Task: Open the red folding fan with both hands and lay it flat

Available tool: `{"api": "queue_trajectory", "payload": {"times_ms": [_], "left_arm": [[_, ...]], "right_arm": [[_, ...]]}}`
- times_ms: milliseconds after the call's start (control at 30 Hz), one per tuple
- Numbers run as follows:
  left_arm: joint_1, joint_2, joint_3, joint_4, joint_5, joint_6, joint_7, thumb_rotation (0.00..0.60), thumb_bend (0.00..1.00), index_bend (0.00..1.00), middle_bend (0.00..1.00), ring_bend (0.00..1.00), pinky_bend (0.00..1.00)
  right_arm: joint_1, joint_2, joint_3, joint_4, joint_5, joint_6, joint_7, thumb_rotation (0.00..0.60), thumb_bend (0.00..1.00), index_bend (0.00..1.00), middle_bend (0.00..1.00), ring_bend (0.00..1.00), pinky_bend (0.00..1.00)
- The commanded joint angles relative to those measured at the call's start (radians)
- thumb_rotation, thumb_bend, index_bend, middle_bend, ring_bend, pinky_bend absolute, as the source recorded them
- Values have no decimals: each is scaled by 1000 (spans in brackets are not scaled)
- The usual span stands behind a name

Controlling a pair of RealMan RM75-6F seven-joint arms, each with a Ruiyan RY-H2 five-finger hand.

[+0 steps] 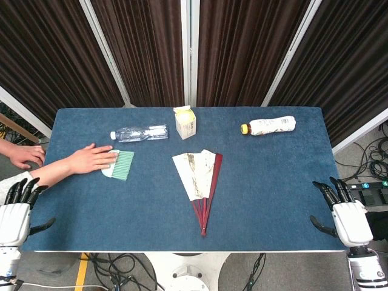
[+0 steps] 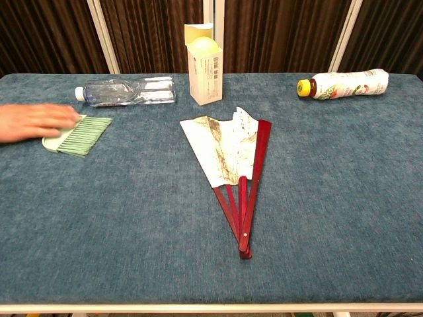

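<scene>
Your fan (image 1: 200,179) lies at the centre of the table (image 1: 273,194), partly spread. Its pale leaf fans toward the upper left, and the red ribs gather to a pivot at the lower end, nearest you. In the chest view the fan (image 2: 231,158) rests flat on the blue cloth, with the outer red rib along its right edge and the pivot low in the middle of the frame.

Your left hand (image 1: 15,209) sits at the lower left corner of the head view, at the table's left edge. Its dark fingers point up and stand apart, the thumb juts to the right, and it holds nothing. Your right hand (image 1: 342,212) mirrors it at the lower right corner, fingers spread and thumb out to the left, also with nothing in it. Both are well apart from the fan, and neither shows in the chest view.

Along the far edge you have a clear bottle (image 1: 139,133) lying on its side left of centre, a small open carton (image 1: 185,122) standing upright just right of it, and a white bottle (image 1: 268,126) with a yellow cap lying on its side toward the upper right.

At the left of the frame a person's hand (image 1: 91,159) rests on a green brush (image 1: 119,165), the forearm running off the left edge. A second human hand (image 1: 24,156) shows at the far left beyond the table's edge.
</scene>
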Motion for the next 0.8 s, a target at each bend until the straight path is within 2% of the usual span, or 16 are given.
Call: {"api": "queue_trajectory", "payload": {"times_ms": [33,533,667,800], "left_arm": [[-2,1,1,-3,-2,-6,-1,600,0,212,99,14,78],[-6,2,0,-7,-10,-14,5,600,0,212,99,14,78],[-10,3,-3,-5,-12,-20,2,600,0,213,99,14,78],[-11,3,-4,-6,-9,-17,6,600,0,219,99,14,78]], "right_arm": [[2,-1,0,1,1,-3,0,600,148,142,200,0,0],[24,-1,-1,1,-10,-31,-2,600,148,142,199,0,15],[97,0,11,-2,-25,-128,-10,600,148,144,200,0,16],[227,-31,45,0,-33,-289,-33,600,142,197,217,0,22]]}}
